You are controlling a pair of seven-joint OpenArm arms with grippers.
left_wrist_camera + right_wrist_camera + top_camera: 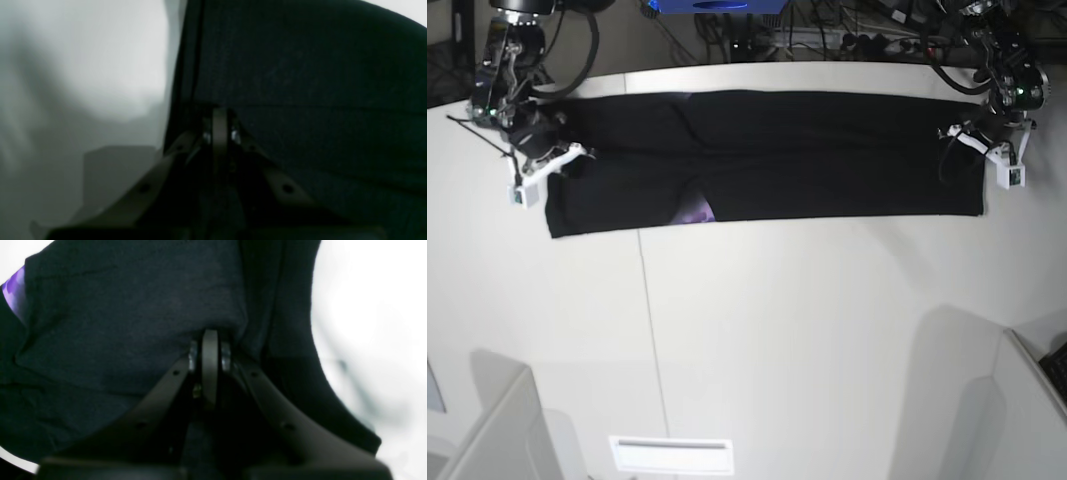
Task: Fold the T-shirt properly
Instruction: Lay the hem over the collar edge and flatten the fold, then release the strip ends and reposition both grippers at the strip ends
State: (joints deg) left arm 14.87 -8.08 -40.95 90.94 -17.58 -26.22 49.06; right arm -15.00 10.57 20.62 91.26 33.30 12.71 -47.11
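The black T-shirt (807, 150) lies as a long folded band across the far part of the white table (807, 330). A bit of purple print (695, 212) peeks out at its near edge, and purple also shows in the right wrist view (13, 293). My right gripper (562, 152) is at the band's left end in the base view, and my left gripper (975, 140) is at its right end. In the wrist views, both the left gripper (220, 115) and the right gripper (210, 336) are shut on black cloth (300, 66), (116, 316).
Cables and equipment (827, 35) run along the table's far edge. A grey box (497, 430) stands at the near left and another (1027, 400) at the near right. A white slot plate (672, 455) sits at the front edge.
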